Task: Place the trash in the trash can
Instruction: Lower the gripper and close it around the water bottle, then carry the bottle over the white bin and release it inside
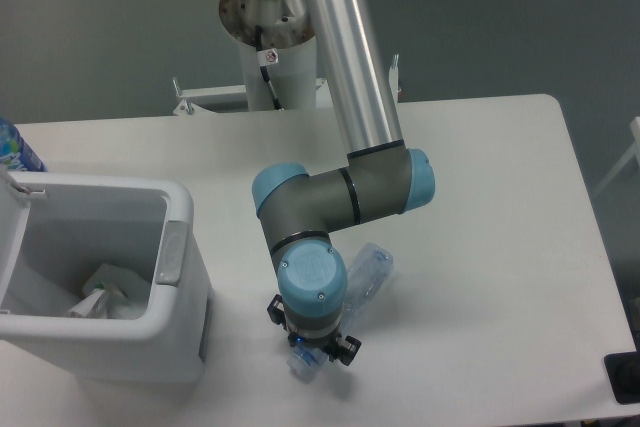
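White table point(480, 247) holds your work. Your gripper point(312, 349) sits right over the low end of the plastic bottle point(366, 275) near the front edge. It slants up to the right. Jaws are visible. The trash can point(175, 332) waits left.
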